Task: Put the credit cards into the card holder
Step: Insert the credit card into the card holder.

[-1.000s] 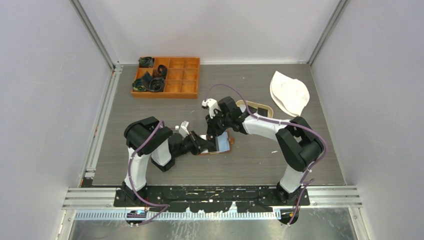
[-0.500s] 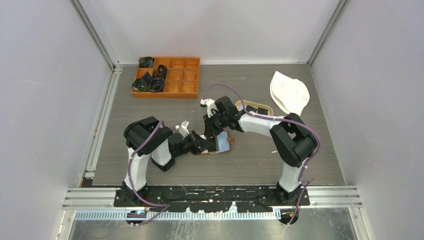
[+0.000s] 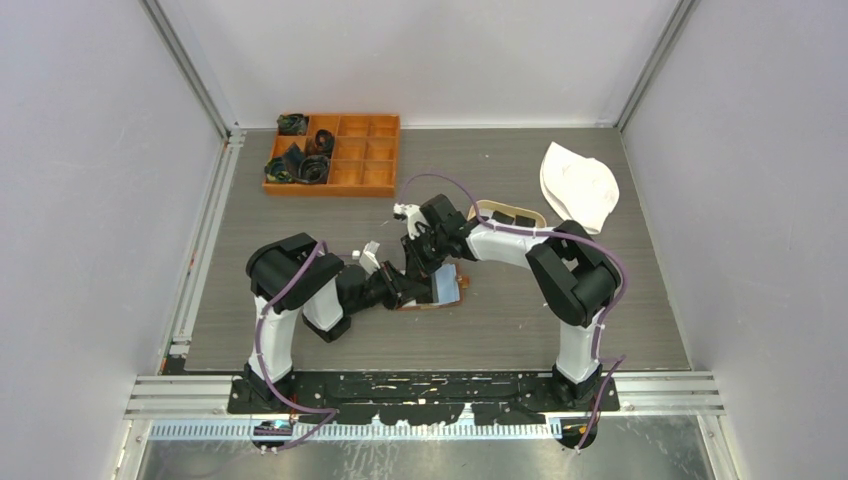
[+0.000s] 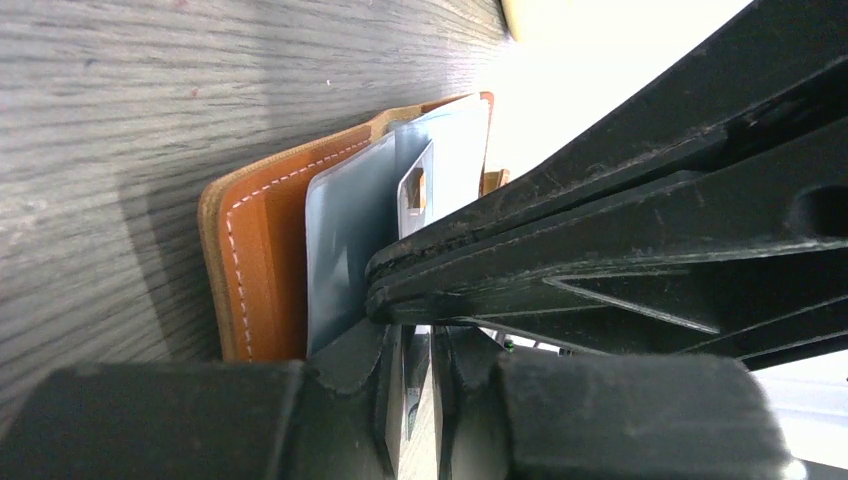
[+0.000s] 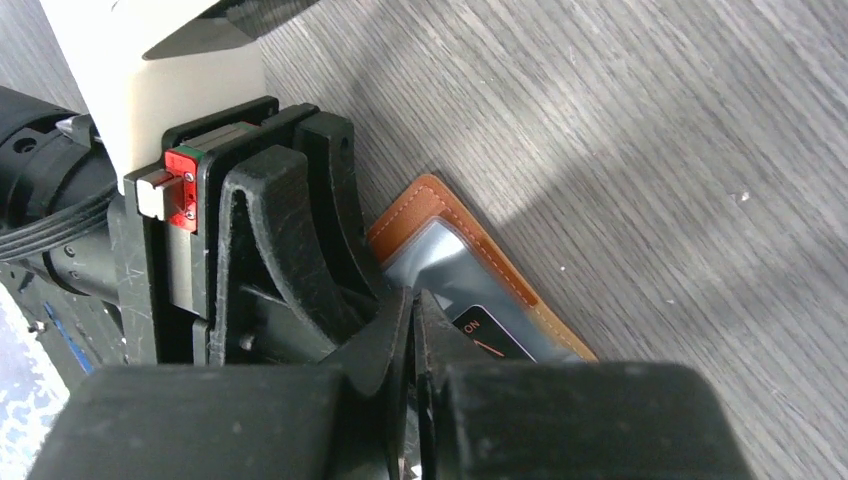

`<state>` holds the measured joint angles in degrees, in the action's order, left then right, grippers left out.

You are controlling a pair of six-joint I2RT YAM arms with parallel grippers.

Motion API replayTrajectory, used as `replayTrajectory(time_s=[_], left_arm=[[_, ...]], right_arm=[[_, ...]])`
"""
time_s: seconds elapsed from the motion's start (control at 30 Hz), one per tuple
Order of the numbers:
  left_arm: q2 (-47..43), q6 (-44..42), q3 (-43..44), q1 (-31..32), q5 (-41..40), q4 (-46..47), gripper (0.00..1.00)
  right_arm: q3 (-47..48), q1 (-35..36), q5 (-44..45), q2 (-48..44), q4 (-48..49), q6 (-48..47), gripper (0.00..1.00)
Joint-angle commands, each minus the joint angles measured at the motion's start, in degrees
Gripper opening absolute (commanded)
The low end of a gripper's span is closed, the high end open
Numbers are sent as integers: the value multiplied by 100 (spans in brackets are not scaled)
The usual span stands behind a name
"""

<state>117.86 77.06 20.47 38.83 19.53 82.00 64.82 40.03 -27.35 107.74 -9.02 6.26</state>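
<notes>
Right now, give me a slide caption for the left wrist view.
Both arms' black fingers meet over a credit card partly tucked into the open card holder.

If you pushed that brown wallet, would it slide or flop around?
The card holder lies open and low on the smooth table, so it would probably slide rather than roll or tip. Its stitched leather curls up at the edge, so it likely bends and flops when lifted. It looks thin, so it is probably light.
</notes>
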Motion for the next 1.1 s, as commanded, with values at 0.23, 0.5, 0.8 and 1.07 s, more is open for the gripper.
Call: replayTrajectory(time_s=[0.23,0.5,0.8,1.07], left_arm=[[-119,-396,-87,28,-15,-615,20],[-199,-411,-102,31,4,-612,20],[-362,-455,-98,30,41,-760,20],[-492,-342,0,155,-53,-1023,10]], right_arm=[[132,3,831,-474,-688,-1166,9],[72,-290,227,-964,-549,-1023,15],[-600,-727,-1194,-2030,-1760,-3650,17],[-1324,-460,153,-1988,-1544,-5507,12]])
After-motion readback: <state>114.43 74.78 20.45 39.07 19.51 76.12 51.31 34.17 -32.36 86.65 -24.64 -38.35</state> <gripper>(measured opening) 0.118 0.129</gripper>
